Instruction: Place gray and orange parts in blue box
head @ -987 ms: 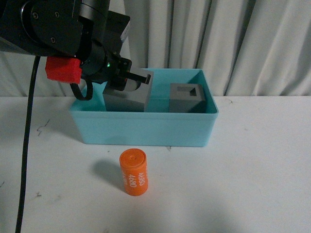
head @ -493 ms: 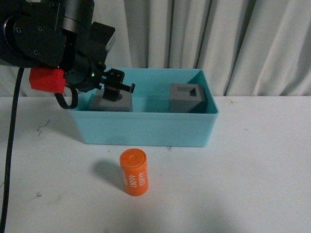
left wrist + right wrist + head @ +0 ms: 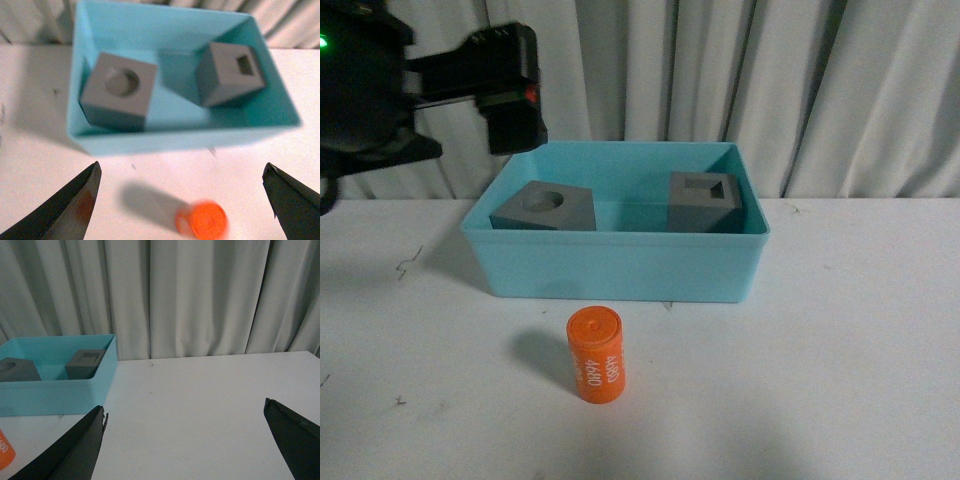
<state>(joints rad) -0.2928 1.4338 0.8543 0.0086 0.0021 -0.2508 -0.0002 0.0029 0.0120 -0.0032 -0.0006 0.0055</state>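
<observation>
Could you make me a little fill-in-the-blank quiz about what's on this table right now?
1. The left cube has a ____ recess; the right cube has a rectangular one.
2. Both cubes lie ____ the box.
3. The ____ cylinder stands on the table, in front of the box.
4. The left pincer and the right pincer are both ____ and hold nothing.

Missing words: round; inside; orange; open.

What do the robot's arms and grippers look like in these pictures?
The left arm is black and boxy, with a green light and a small red light. Both the left gripper and the right gripper have dark, pointed fingers.
</observation>
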